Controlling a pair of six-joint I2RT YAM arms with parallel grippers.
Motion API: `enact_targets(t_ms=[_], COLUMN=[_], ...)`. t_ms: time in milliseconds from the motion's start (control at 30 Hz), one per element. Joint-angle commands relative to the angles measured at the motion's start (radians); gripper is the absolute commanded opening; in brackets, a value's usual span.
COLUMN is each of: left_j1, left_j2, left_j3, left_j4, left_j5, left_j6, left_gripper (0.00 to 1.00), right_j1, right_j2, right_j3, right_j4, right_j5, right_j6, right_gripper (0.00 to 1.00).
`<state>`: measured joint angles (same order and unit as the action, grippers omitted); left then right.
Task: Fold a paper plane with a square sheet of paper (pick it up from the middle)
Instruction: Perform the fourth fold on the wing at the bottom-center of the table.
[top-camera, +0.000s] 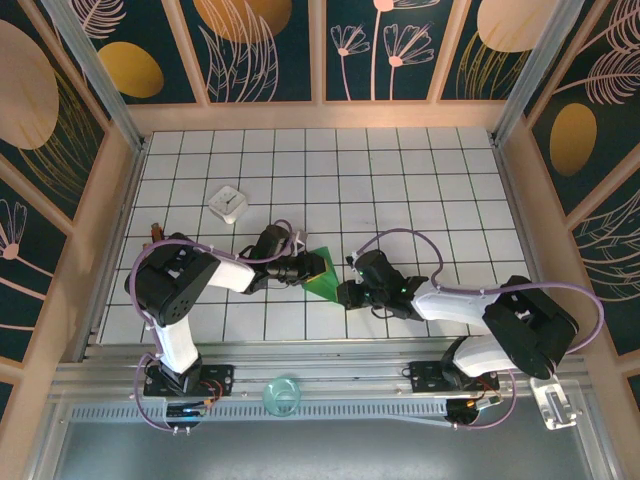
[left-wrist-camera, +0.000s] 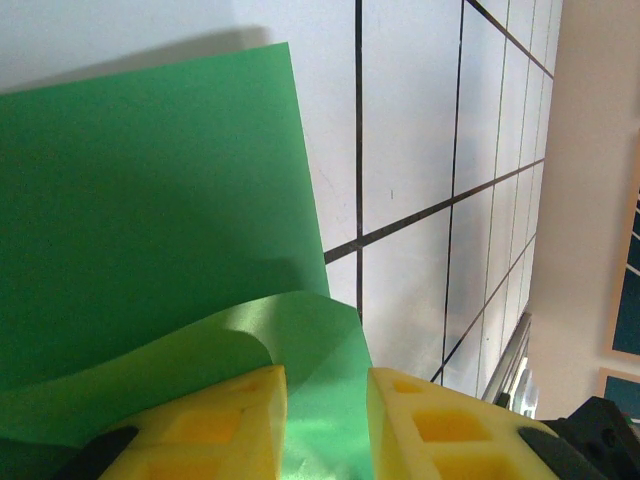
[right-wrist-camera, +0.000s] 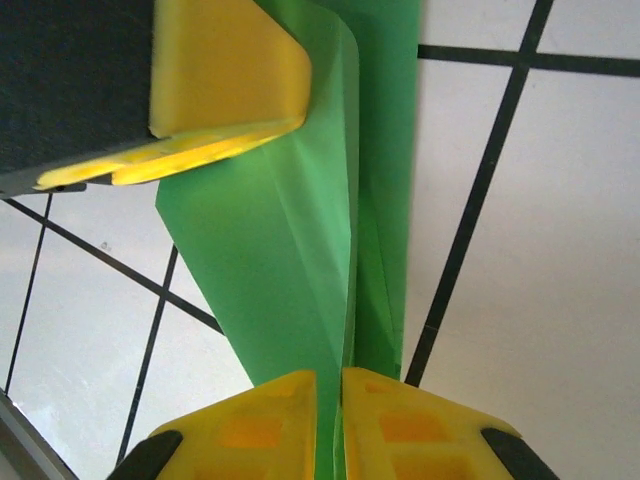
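So the paper (top-camera: 322, 277) sits about mid-worktop, a bit toward the near edge, between both arms. It's already creased into a wedge. The right claw (right-wrist-camera: 330, 388) has its fingers nearly together around a folded edge, so it's about to pinch the paper, I reckon to anchor that end while a crease gets worked. The left claw (left-wrist-camera: 327, 388) comes in from the opposite side with its fingers part way apart and paper humping up between them. I honestly can't tell if it's biting or just straddling. The sheet is slack and partly off the worktop (top-camera: 420, 180), which makes sense for something this floppy.

Room-wise, most of the far half is open tile. The white box (top-camera: 228, 203) is well apart, toward the far-left corner. The tight side is the near edge, just behind both wrists, and the claws themselves are close together.
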<state>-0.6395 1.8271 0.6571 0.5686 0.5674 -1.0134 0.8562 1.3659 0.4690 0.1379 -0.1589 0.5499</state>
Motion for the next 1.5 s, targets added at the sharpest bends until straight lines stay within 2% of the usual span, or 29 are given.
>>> enact_targets(t_ms=[0, 233, 500, 833, 1000, 1200, 1467], left_j1=[0.007, 0.007, 0.008, 0.007, 0.007, 0.006, 0.006], left_j2=[0.024, 0.022, 0.023, 0.018, 0.016, 0.02, 0.021], left_j3=[-0.013, -0.011, -0.012, -0.042, -0.054, -0.054, -0.056], left_j4=[-0.036, -0.042, -0.043, -0.024, -0.013, -0.021, -0.024], left_j5=[-0.017, -0.015, -0.022, -0.029, -0.038, -0.043, -0.043], left_j6=[0.028, 0.03, 0.032, 0.036, 0.046, 0.064, 0.07], left_gripper=[0.29, 0.29, 0.29, 0.29, 0.29, 0.29, 0.29], right_j1=[-0.003, 0.005, 0.014, 0.052, 0.057, 0.048, 0.002], right_j2=[-0.001, 0.002, 0.0, 0.048, 0.044, 0.013, -0.069], right_j3=[-0.018, -0.032, -0.059, -0.103, -0.118, -0.08, -0.079], right_j4=[0.001, 0.002, 0.017, 0.063, 0.054, 0.013, 0.02], right_j5=[0.01, 0.01, 0.015, 0.007, 0.017, 0.023, -0.048], right_j6=[0.011, 0.013, 0.027, 0.061, 0.071, 0.048, 0.077], right_gripper=[0.16, 0.15, 0.06, 0.03, 0.03, 0.08, 0.15])
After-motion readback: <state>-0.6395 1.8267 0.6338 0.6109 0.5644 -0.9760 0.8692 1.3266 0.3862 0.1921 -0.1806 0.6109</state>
